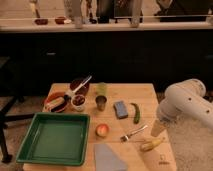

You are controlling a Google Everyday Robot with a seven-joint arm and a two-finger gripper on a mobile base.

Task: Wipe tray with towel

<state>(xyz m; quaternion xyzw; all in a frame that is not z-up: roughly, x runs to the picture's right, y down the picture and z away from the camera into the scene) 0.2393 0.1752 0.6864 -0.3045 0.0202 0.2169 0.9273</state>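
Showing tool (157, 129) hovering at worktop's (136, 93) right edge, spread wide and gripping nothing; tray (55, 139) lying at the front-left corner; towel (109, 157) lying just beside it along the front edge.

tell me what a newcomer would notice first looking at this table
The big green tray at the front left of the table catches the eye first, with the pale towel lying just right of it at the front edge. Next is the bulky white arm at the right, its gripper open and pointing down over the table's right side, near a fork.
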